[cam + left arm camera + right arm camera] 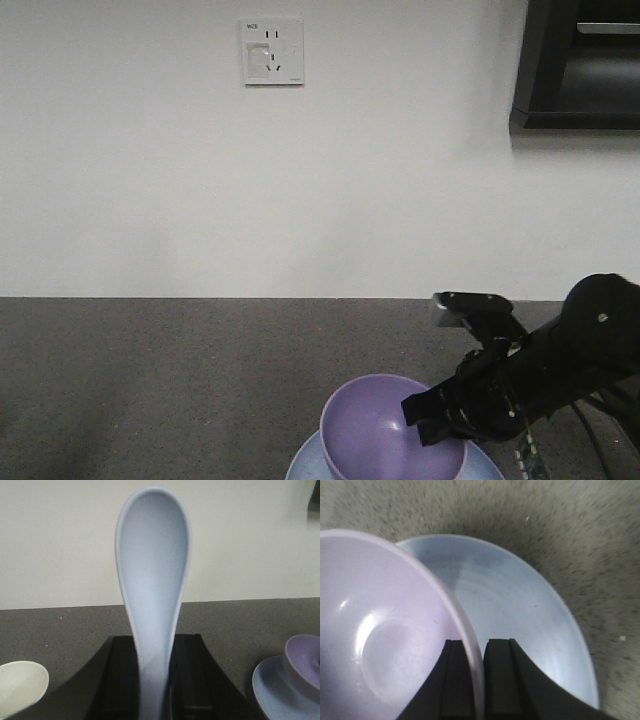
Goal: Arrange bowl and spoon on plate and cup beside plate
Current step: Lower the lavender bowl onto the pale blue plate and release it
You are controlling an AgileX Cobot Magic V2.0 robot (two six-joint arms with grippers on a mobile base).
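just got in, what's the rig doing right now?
The right gripper is clamped on the rim of the purple bowl, which sits on or just over the pale blue plate; I cannot tell if it is fully set down. The left gripper holds the spoon by its handle, scoop up, off to the side of the plate. The cup is in view.

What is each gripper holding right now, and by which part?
The left gripper clamps the spoon by its handle, scoop pointing away from the wrist. The right gripper pinches the bowl by its rim, straddling the wall.
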